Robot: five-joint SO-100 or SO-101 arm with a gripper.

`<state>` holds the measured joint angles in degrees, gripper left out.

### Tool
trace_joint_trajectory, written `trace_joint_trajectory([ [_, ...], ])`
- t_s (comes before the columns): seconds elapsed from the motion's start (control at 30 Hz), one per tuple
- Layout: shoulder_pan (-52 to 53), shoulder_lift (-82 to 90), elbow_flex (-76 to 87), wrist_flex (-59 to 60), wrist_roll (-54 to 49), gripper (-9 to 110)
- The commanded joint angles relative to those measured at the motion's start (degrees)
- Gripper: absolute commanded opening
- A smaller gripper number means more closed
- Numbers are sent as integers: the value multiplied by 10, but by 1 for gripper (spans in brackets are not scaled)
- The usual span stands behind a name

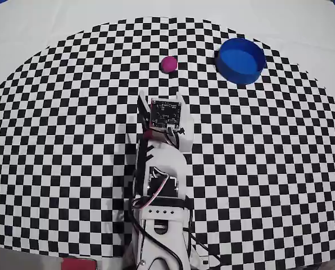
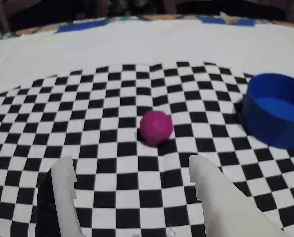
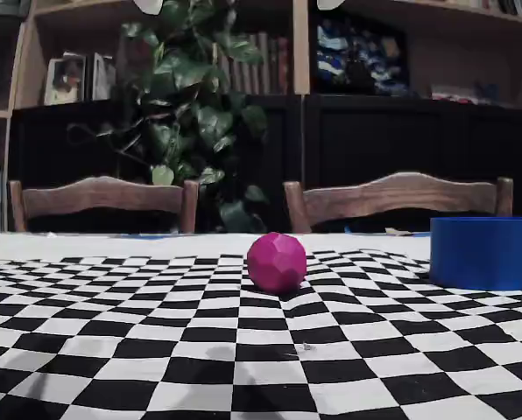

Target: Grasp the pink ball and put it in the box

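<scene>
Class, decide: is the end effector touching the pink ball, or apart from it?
Apart. In the wrist view, checkered cloth shows between the pink ball and the open end effector; the overhead view shows that gap too.

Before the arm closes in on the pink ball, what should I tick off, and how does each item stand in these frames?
1. Gripper open and empty: ok, in the wrist view the two white fingers stand apart with only checkered cloth between them.
2. Pink ball free on the checkered cloth, nothing touching it: ok.
3. Ball lined up with the gap: ok, roughly centred ahead in the wrist view.
4. Gripper within grasping range: not ok, it sits short of the ball.
5. Box upright, opening clear: ok, the overhead view shows its inside empty.
6. Ball apart from the box: ok, a clear gap in the overhead view.
</scene>
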<state>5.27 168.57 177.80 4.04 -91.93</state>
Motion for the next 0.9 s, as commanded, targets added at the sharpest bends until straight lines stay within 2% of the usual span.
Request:
trace_joint_trajectory([
  [0.0,6,-29,-24,-11,1,26],
  [0.87,4,-311,-174,-81,4,26],
])
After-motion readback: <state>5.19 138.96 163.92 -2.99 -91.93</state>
